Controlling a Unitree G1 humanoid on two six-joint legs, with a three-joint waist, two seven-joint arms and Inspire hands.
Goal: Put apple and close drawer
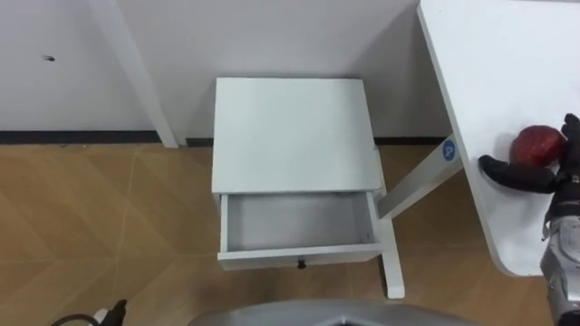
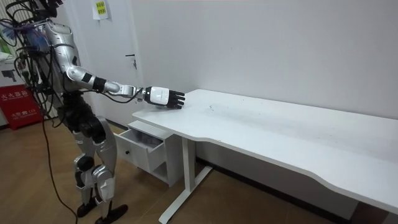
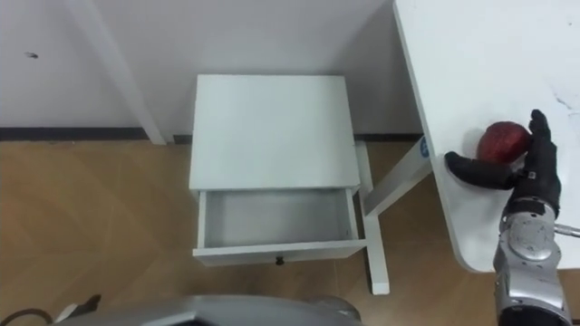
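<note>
A red apple [image 1: 537, 143] lies near the left edge of the white desk [image 1: 507, 54], to the right of the cabinet. My right hand [image 1: 569, 172] is open round the apple, with the thumb [image 3: 471, 170] stretched across its near side and the fingers [image 3: 544, 145] straight along its right side. The apple rests on the desk. The small white cabinet [image 1: 290, 131] stands below me, and its drawer [image 1: 299, 256] is pulled out with nothing inside. In the room view I stand beside the cabinet with my right arm stretched out and the hand [image 2: 165, 96] over the desk's end.
The desk's slanted white leg and foot [image 1: 408, 190] stand close to the drawer's right side. A white wall with a dark skirting board runs behind the cabinet. Wooden floor [image 1: 100, 226] spreads to the left.
</note>
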